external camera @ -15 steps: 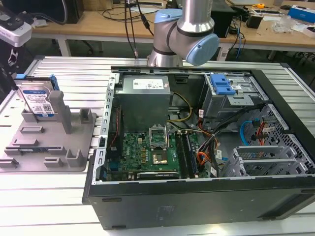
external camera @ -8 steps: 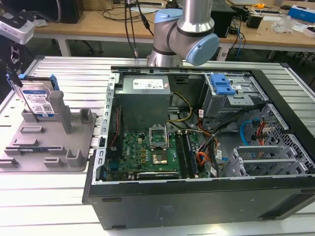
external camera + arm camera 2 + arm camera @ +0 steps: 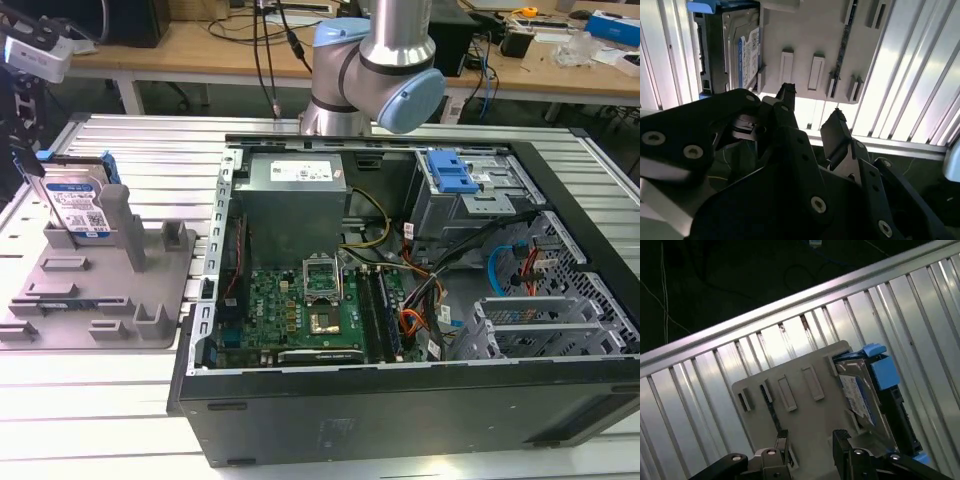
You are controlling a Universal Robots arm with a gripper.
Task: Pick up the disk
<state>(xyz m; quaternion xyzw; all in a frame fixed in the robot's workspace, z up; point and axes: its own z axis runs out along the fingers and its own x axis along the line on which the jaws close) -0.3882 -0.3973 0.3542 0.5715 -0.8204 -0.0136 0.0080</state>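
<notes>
Your gripper (image 3: 812,102) has its jaws spread wide apart, and you can see this in both wrist views. Nothing sits between the two black fingers (image 3: 840,442). They touch nothing. They hang over the grey tray (image 3: 805,405), above its row of short slots.

The disk (image 3: 865,390) is off to one side of the jaws, apart from them. It stands up on its thin edge in the tray. In the exterior view the disk (image 3: 78,205) is at the tray's far corner, on the exterior view's left. Its white and blue label faces you there. A grey post (image 3: 122,225) stands just beside it. There is blue plastic on the disk's sides.

The tray (image 3: 100,300) lies flat on the ribbed metal table (image 3: 150,150), by the table's edge on the exterior view's left. An open black computer box (image 3: 400,300) sits just beside the tray, on the exterior view's right. The arm (image 3: 385,60) rises at the table's far edge, behind the box.
</notes>
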